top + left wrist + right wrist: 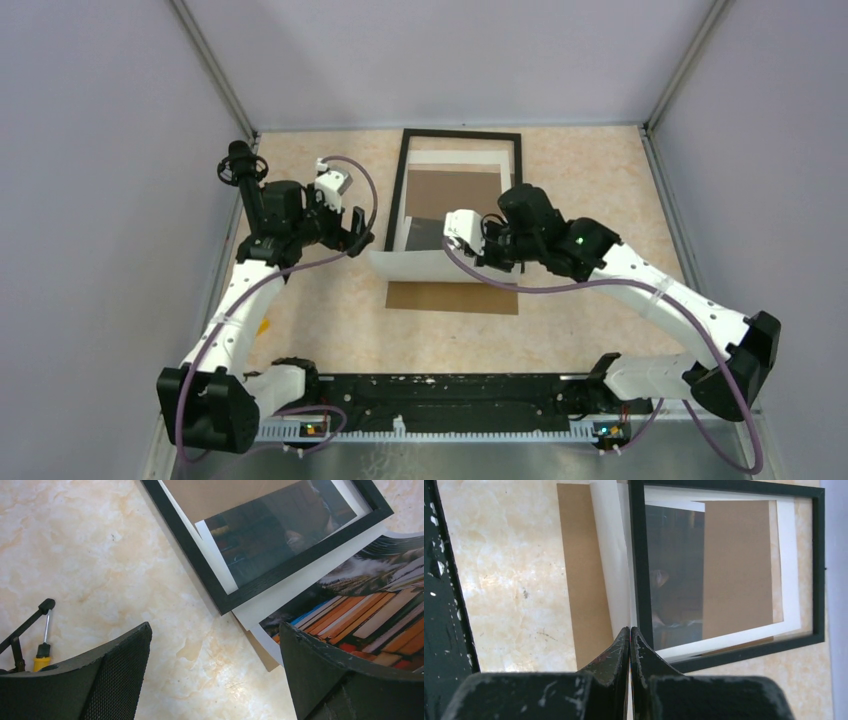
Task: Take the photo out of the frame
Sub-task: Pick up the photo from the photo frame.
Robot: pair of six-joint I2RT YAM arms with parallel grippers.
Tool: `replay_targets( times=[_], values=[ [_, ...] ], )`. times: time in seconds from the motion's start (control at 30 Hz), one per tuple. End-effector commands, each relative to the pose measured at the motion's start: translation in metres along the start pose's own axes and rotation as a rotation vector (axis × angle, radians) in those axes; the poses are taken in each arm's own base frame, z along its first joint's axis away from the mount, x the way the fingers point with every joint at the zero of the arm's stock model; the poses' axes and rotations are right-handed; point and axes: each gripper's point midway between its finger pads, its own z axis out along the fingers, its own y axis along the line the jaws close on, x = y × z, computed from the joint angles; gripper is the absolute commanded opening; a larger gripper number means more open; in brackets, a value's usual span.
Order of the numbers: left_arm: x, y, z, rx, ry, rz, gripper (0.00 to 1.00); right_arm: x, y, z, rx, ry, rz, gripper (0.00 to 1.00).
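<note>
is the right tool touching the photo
Touching. In the right wrist view the right tool is shut on the photo, whose white sheet runs straight in between its tips.

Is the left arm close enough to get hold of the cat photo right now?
Probably yes: the left gripper hangs open right beside the photo, whose corner sticks out past the frame with nothing covering it.

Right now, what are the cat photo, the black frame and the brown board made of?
The photo: thin printed paper, since it bends in a curve. The frame: matte black, faintly grained, probably painted wood. Its shiny pane mirrors things, so glass or clear plastic. The brown board: flat, dull, likely fibreboard or card.
</note>
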Motion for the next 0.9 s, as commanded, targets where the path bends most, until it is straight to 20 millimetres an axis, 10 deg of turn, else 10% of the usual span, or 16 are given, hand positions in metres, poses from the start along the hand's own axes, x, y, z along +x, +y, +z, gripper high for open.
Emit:
replay_targets(
  times=[0.0,0.47,0.87],
  values=[
    [-0.016,0.000,-0.009,-0.033,-0.069,-0.032,0.99,-0.028,-0.014,-0.036,0.050,-0.043,-0.098,0.00],
    [-0.024,-0.007,-0.012,-0.026,-0.131,-0.124,0.99,-0.137,-0.102,-0.161,0.470,-0.259,-0.246,0.00],
    [-0.030,-0.020,-0.016,0.046,-0.119,-0.097,0.99,-0.155,-0.176,-0.181,0.793,-0.239,-0.347,0.00]
  ],
)
